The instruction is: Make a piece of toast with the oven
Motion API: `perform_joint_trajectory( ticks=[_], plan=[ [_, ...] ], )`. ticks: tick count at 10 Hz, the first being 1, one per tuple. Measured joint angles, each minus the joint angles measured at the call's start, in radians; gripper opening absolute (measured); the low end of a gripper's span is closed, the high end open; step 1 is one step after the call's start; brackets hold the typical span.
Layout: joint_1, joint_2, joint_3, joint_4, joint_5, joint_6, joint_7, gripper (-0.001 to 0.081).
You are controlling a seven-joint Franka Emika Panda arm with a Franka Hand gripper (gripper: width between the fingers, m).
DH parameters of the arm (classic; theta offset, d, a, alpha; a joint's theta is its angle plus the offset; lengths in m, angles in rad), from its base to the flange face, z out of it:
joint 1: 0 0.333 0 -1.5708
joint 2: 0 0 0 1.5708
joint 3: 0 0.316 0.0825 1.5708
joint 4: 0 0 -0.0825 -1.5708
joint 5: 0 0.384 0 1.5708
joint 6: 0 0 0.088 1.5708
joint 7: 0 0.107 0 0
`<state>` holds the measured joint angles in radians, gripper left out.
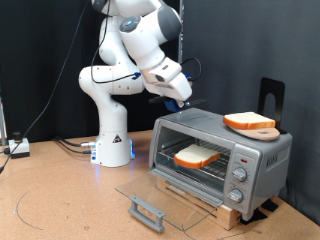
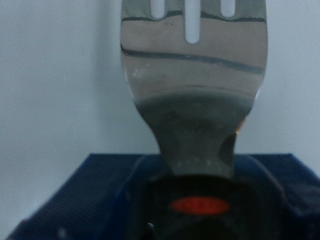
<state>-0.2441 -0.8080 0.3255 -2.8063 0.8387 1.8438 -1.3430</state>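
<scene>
The oven [image 1: 262, 160] stands at the exterior view's right with its glass door [image 1: 150, 200] folded down flat. One piece of toast [image 1: 199, 155] lies on the wire rack inside. A second slice [image 1: 250, 121] rests on a round wooden board on the oven's roof. My gripper [image 1: 176, 97] hangs just above the oven's top left corner. In the wrist view a metal slotted spatula [image 2: 195, 70] fills the picture, its dark handle running back into the gripper [image 2: 200, 205], which is shut on it. Pale grey surface lies behind the blade.
The door's grey bar handle [image 1: 146, 212] juts out over the wooden table at the exterior view's bottom. Two knobs [image 1: 240, 178] sit on the oven's side panel. A black stand [image 1: 270, 95] rises behind the oven. Cables and a small box [image 1: 18, 147] lie at the left.
</scene>
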Motion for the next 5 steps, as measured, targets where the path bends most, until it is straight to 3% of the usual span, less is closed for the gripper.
perform_joint_trajectory(
  ticks=[3,5],
  plan=[
    [0.055,-0.072,0.086,-0.014,0.057,-0.002,0.106,0.0395],
    [0.082,-0.104,0.177,-0.029,0.089,0.018,0.186,0.0395]
  ],
)
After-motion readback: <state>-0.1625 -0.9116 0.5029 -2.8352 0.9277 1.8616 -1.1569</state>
